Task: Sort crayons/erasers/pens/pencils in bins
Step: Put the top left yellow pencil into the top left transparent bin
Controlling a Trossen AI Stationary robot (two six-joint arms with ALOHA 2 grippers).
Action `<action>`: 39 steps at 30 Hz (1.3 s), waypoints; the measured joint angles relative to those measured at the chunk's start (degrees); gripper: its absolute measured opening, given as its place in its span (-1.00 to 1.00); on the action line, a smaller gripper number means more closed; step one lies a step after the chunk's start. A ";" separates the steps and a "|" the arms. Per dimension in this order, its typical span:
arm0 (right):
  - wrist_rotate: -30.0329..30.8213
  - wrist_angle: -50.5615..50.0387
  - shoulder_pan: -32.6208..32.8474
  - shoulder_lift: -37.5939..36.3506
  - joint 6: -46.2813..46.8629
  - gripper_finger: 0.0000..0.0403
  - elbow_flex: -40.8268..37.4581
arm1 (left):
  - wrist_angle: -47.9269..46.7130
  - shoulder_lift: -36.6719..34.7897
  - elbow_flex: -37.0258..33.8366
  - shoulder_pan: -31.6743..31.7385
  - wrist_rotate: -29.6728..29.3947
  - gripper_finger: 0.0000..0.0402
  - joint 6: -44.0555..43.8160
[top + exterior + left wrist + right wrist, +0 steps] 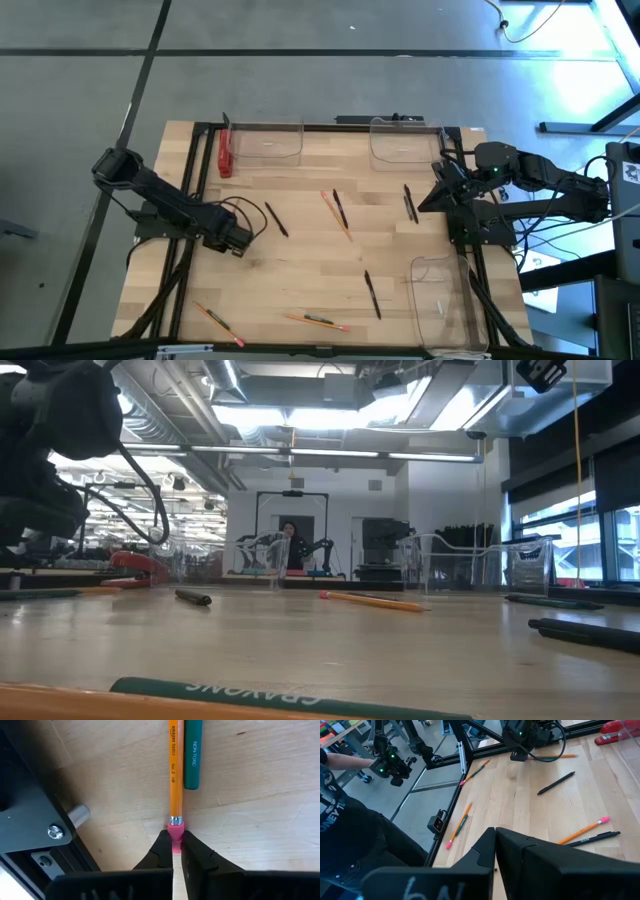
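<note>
The pencil (173, 775) is on the wood at the table's left side w/ a green crayon (193, 755) right beside it. The left gripper (176, 847) is clamped on just the pink eraser tip, so imo it could pivot or slip out on the lift, maybe nudging the crayon. Bins are far off, e.g. this bin (268, 143). The right gripper (494, 851) sits shut, empty, at the right edge.
</note>
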 joint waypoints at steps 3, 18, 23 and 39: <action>-0.02 -0.02 -0.02 0.00 0.00 -0.92 0.00 | -1.18 -0.08 1.47 0.00 -0.07 -0.98 -0.02; 0.00 -0.08 -0.01 0.01 -0.16 -0.92 0.00 | -16.03 -0.14 14.13 0.00 -5.52 -0.98 0.03; 0.00 -0.06 0.00 0.01 -0.18 -0.92 0.00 | -21.51 -0.16 22.47 0.00 -10.69 -0.98 0.19; 0.00 -0.06 -0.02 0.01 -0.28 -0.92 0.00 | -36.29 -0.23 46.11 14.19 -24.07 -0.98 31.50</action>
